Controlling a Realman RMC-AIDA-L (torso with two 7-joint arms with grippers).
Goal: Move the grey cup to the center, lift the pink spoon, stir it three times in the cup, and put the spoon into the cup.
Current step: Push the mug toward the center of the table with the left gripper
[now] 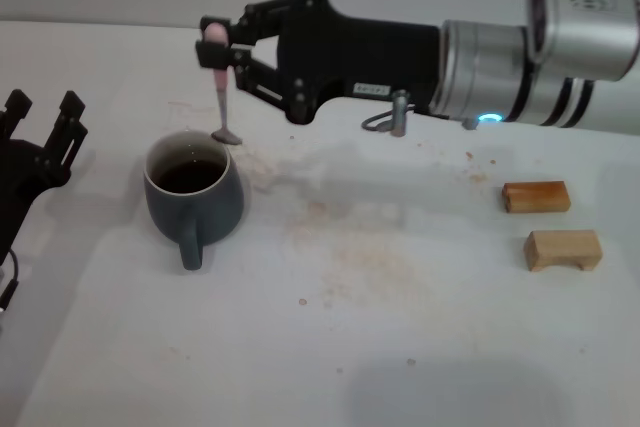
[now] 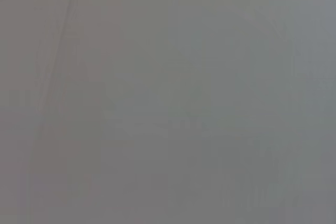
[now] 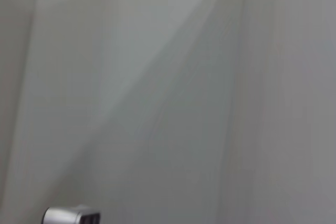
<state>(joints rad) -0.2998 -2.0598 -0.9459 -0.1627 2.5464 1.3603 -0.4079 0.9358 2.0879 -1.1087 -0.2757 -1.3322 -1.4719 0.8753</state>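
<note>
The right gripper (image 1: pixel 216 45) reached in from the robot's right, well above the table (image 1: pixel 420 347), its fingers pinching the pale pink handle of the pink spoon (image 1: pixel 220 87) near its top end. The spoon hung almost straight down from that pinch, long axis close to vertical, with its metal bowl lowest and showing just beyond the far rim of the grey cup (image 1: pixel 193 197). The cup stood upright left of the table's middle, dark liquid inside, its loop handle turned toward the robot. What the coming stir turned on was this offset: the spoon's bowl sat behind and slightly right of the cup's mouth, not over it, so the tip appeared to need to come toward the robot and a little left before going down (whether it hung above rim height or rested on the table behind the cup could not be settled from the head view). The left gripper (image 1: pixel 42 127) was moving at the table's left edge, near the cup but apart from it, fingers spread and holding nothing. Both wrist views showed blank grey surface, the right one also a small silver metal part at its bottom edge. Two wooden blocks (image 1: pixel 550 222) lay well apart to the right.
</note>
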